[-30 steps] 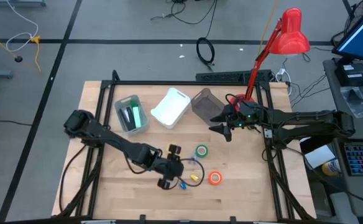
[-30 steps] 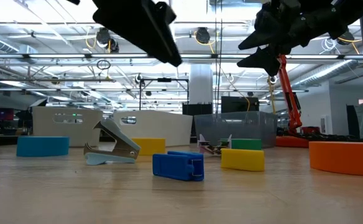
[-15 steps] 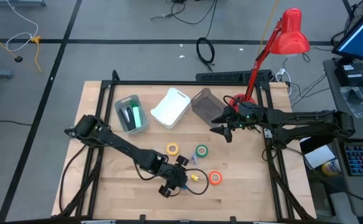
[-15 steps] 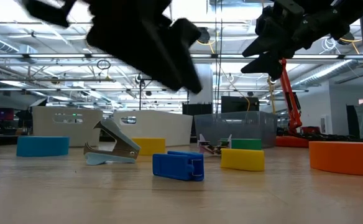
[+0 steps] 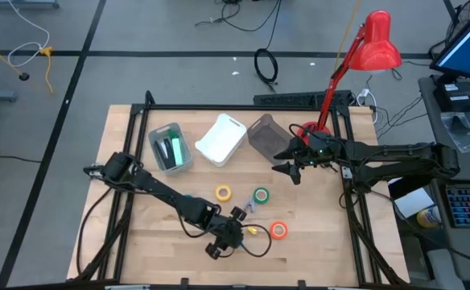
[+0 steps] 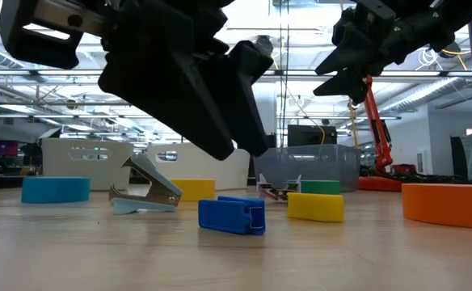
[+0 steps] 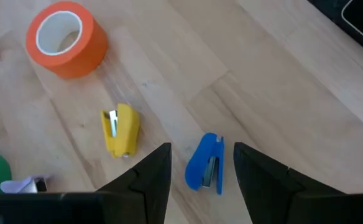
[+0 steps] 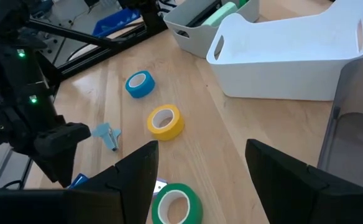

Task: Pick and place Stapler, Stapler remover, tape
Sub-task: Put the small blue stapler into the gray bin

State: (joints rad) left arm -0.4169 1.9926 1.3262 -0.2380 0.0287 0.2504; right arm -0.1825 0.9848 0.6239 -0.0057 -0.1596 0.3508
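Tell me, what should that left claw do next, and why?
Probably drop straight down and close on the blue stapler. The left gripper is open, and in its wrist view the stapler lies on the table right between its fingers, with the yellow stapler off to one side. The right gripper waits by the bins.

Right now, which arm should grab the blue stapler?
Left. Its tool hangs open right over the blue stapler, which shows between the fingers in the left wrist view. The right tool is open too, but sits up by the grey bin, far from it.
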